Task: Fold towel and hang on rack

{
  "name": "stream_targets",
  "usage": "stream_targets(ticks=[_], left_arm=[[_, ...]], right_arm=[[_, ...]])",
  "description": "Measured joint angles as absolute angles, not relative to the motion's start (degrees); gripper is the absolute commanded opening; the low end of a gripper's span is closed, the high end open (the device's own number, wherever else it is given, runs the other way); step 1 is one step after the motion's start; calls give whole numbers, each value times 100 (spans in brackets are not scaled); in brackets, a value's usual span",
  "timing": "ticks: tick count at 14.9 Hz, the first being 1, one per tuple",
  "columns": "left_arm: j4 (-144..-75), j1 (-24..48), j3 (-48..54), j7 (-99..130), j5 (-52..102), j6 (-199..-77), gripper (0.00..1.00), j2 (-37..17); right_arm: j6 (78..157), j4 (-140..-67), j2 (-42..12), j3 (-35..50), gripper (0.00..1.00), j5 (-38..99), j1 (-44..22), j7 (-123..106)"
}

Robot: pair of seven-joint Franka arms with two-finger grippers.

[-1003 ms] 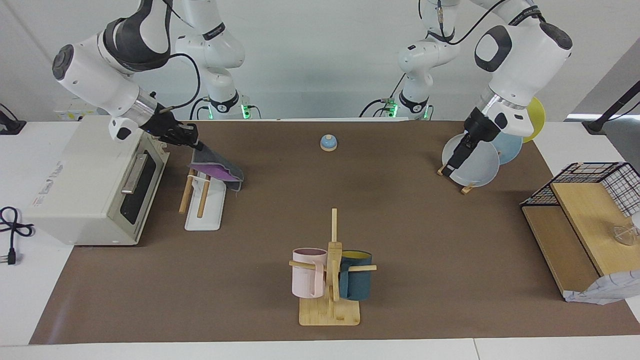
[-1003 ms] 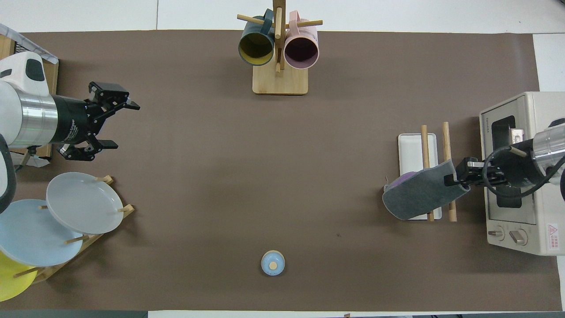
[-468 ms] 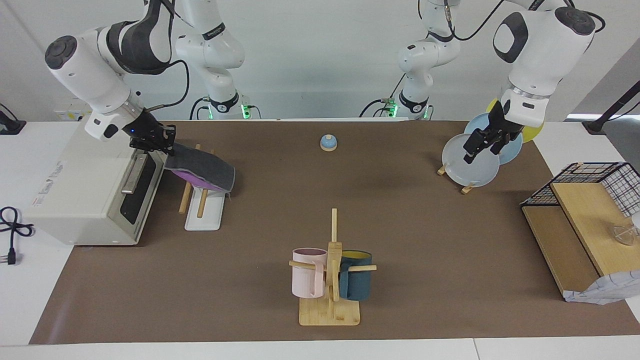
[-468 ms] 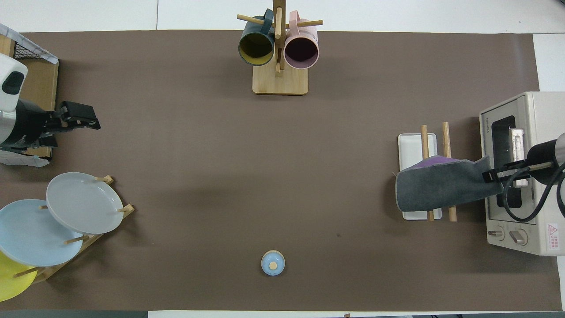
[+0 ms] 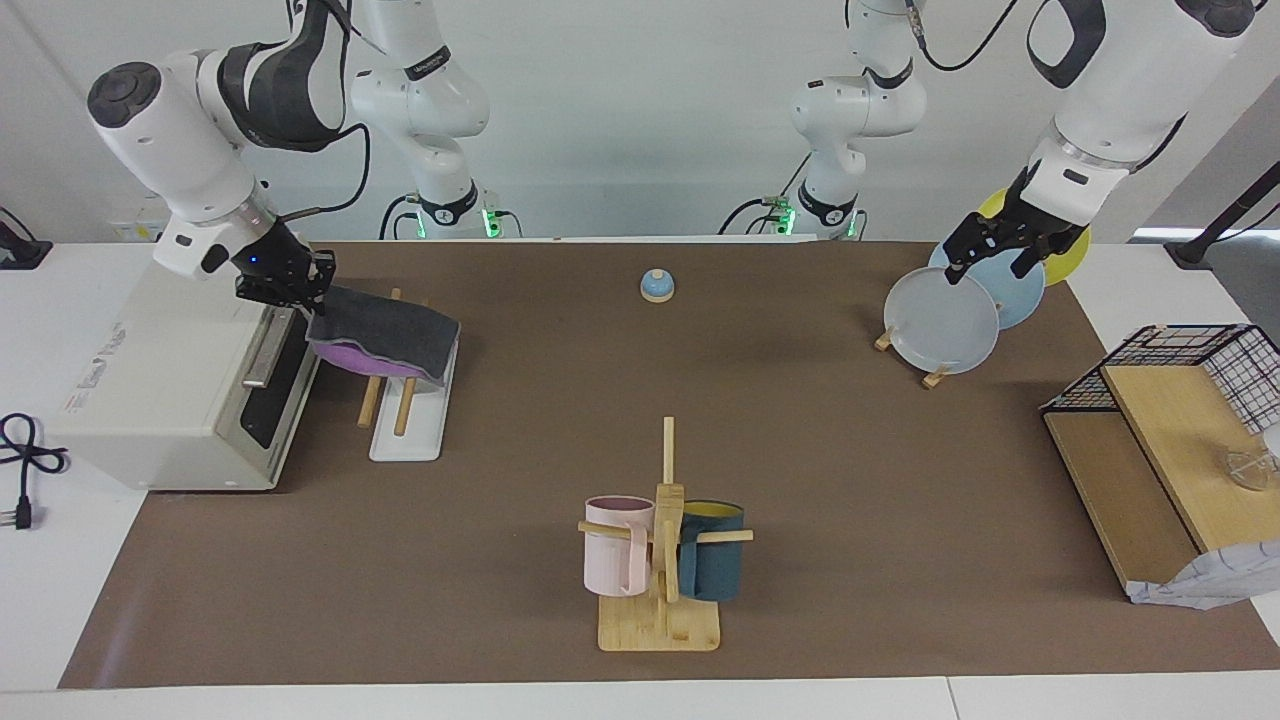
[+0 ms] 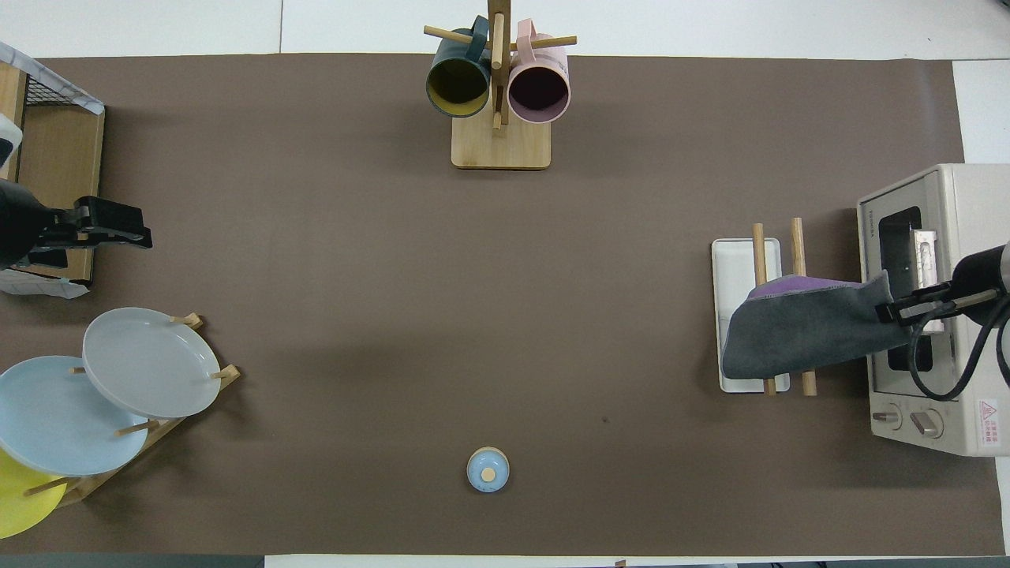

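The towel is folded, dark grey on top with purple showing underneath. It stretches across both wooden dowels of the rack, near their middle, and sags a little toward the white base. My right gripper is shut on the towel's edge nearest the oven and holds it just above the oven's door. My left gripper is open and holds nothing. It hangs high at the left arm's end of the table, over the mat's edge by the plate stand.
A toaster oven stands right beside the rack. A mug tree is at the mat's edge farthest from the robots, and a small blue bell lies near them. A plate stand and a wooden shelf fill the left arm's end.
My right gripper drew the towel toward the oven, so it now lies flatter across the dowels. My left gripper rose and pulled back toward its own end of the table.
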State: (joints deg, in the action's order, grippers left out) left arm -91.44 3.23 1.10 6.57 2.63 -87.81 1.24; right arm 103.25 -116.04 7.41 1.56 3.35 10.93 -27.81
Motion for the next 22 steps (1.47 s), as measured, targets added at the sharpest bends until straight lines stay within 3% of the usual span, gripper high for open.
stream_targets(ticks=[16, 17, 18, 19, 20, 22], left_arm=[[-9035, 458, 124, 351, 70, -8730, 100, -32], [-9035, 458, 123, 347, 70, -8750, 100, -46], [-9035, 458, 123, 345, 70, -8769, 100, -61], [-9035, 458, 122, 344, 69, -8772, 100, -72], [-9035, 457, 119, 344, 68, -8772, 100, -78], [-9035, 456, 112, 344, 67, -8777, 100, -78]], right_arm=[[11125, -12513, 737, 173, 0, 321, 1481, -3068], [11125, -12520, 737, 173, 10, 321, 1481, -3068], [11125, -12525, 737, 173, 25, 321, 1481, -3068], [11124, -12527, 737, 178, 67, 324, 1479, -3068], [11112, -12531, 742, 201, 100, 336, 1461, -3068], [11083, -12532, 756, 275, 100, 348, 1452, -3068]])
